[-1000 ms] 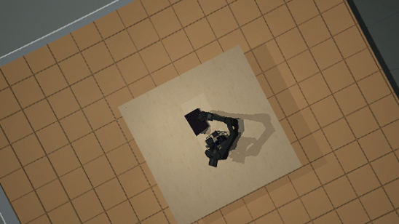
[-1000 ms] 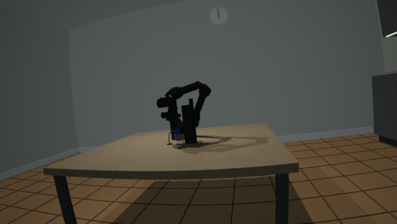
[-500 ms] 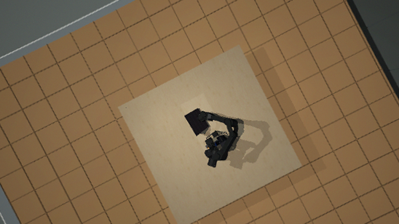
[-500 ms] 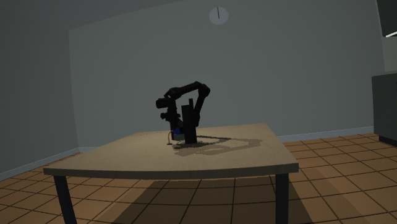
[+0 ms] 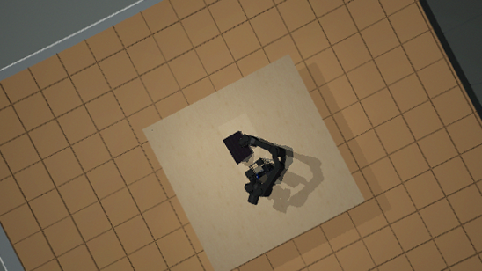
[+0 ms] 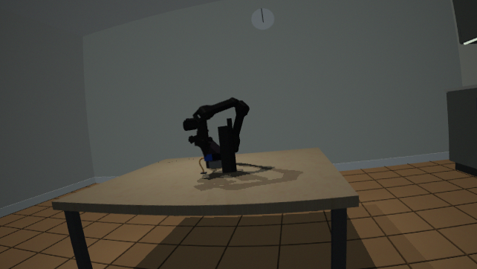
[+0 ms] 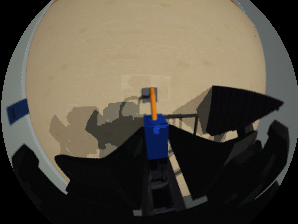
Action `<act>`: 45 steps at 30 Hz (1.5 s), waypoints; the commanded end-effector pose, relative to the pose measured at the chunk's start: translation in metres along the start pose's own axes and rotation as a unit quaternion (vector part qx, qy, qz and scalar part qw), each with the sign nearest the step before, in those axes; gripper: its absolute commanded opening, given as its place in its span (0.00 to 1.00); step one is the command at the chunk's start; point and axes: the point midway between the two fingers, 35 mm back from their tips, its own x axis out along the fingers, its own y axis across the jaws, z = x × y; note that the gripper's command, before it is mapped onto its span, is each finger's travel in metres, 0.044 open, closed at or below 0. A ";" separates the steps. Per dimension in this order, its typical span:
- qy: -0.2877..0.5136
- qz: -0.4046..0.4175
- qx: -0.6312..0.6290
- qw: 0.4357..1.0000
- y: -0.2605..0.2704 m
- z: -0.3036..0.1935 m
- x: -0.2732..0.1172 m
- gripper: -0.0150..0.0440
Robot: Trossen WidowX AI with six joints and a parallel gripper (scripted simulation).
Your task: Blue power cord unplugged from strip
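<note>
The blue plug (image 6: 209, 157) (image 7: 156, 141) sits between the black fingers of my gripper (image 7: 155, 129), which is shut on it. From the plug an orange cord (image 6: 200, 165) (image 7: 153, 104) runs to a small grey block (image 7: 149, 94) on the table. In the exterior view a grey body (image 6: 214, 164), apparently the power strip, shows just beneath the plug; the arm partly hides it. I cannot tell whether the plug's prongs are in a socket. In the top view the arm covers nearly all of the plug and strip.
The table top (image 5: 189, 157) (image 6: 130, 193) lies under everything. A dark ribbed box (image 5: 238, 147) (image 7: 240, 111) stands by the arm's base. A thin dark wire-like frame (image 7: 184, 116) shows right of the plug. The arm's shadow falls beside it.
</note>
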 end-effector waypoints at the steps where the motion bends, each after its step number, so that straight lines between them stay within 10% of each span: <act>1: -0.008 0.008 0.007 1.000 -0.001 0.019 -0.007 0.25; 20: -0.007 0.008 0.008 1.000 -0.001 0.028 -0.007 1.00; 45: -0.009 0.008 0.008 1.000 -0.003 0.075 -0.017 1.00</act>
